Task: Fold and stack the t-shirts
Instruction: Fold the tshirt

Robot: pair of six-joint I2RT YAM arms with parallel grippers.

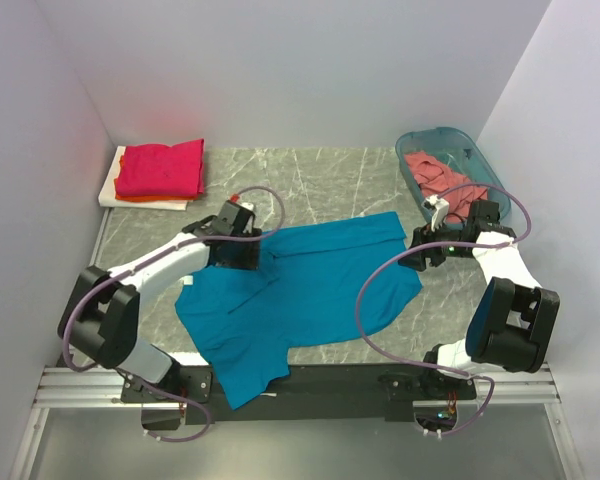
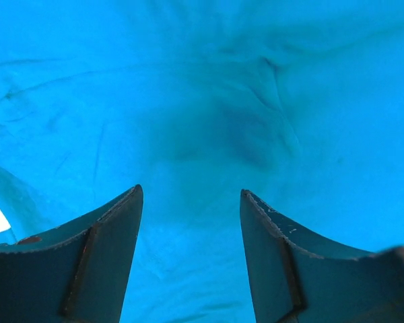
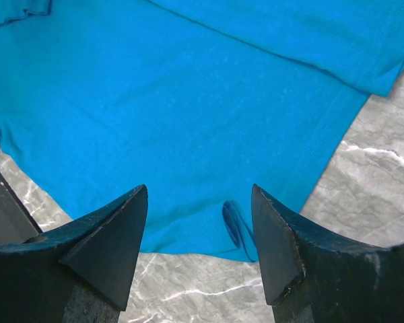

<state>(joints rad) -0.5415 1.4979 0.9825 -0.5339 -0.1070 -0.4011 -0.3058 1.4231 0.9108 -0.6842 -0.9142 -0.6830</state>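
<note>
Looking down, I see the teal-blue t-shirt (image 1: 310, 290) lying diagonal, near-left to far-right; left tool (image 2: 190, 190) and right tool (image 3: 199, 188) both spread.

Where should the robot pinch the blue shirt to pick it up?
The teal shirt lies flat, so probably pinch its edge, where a small fold curls up, coming from the right with the right gripper.
</note>
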